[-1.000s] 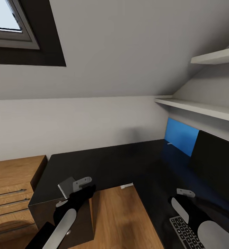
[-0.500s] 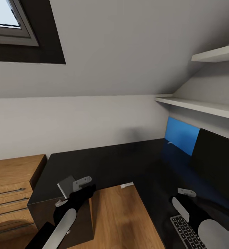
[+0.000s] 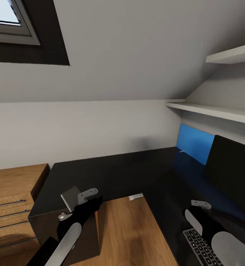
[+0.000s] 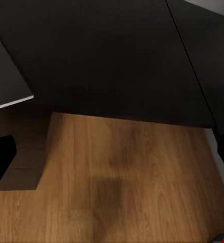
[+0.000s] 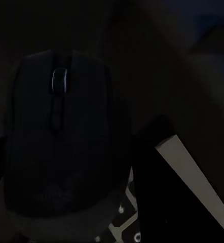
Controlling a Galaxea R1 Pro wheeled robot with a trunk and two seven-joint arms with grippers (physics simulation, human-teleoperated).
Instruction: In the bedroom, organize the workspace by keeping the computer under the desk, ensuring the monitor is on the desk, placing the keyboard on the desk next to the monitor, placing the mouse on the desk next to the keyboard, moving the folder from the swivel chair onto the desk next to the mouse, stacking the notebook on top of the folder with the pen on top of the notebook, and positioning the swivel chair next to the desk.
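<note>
The glossy black desk [image 3: 129, 173] wraps around me, with the black monitor [image 3: 233, 173] standing on it at the right. The keyboard [image 3: 200, 247] lies on the desk under my right arm. My right gripper [image 3: 198, 208] hovers just past the keyboard's far end. It is shut on the dark mouse [image 5: 61, 147], and keyboard keys [image 5: 127, 223] show beneath it. My left gripper [image 3: 81, 201] is open over the desk's near-left end, with wood floor between its fingers [image 4: 0, 162]. A small grey notebook [image 3: 70, 197] sits right beside it; I cannot tell whether they touch.
A low light-wood cabinet [image 3: 11, 192] with drawers stands left of the desk. White shelves [image 3: 218, 111] and a blue back panel [image 3: 194, 144] line the right wall under the sloped ceiling. Wood floor [image 3: 126, 229] fills the desk's inner corner beside the drawer unit [image 3: 81, 236].
The whole picture has crept upward a little, so the camera moved. Both arms hold nearly the same pose; the right gripper drifted slightly toward the monitor.
</note>
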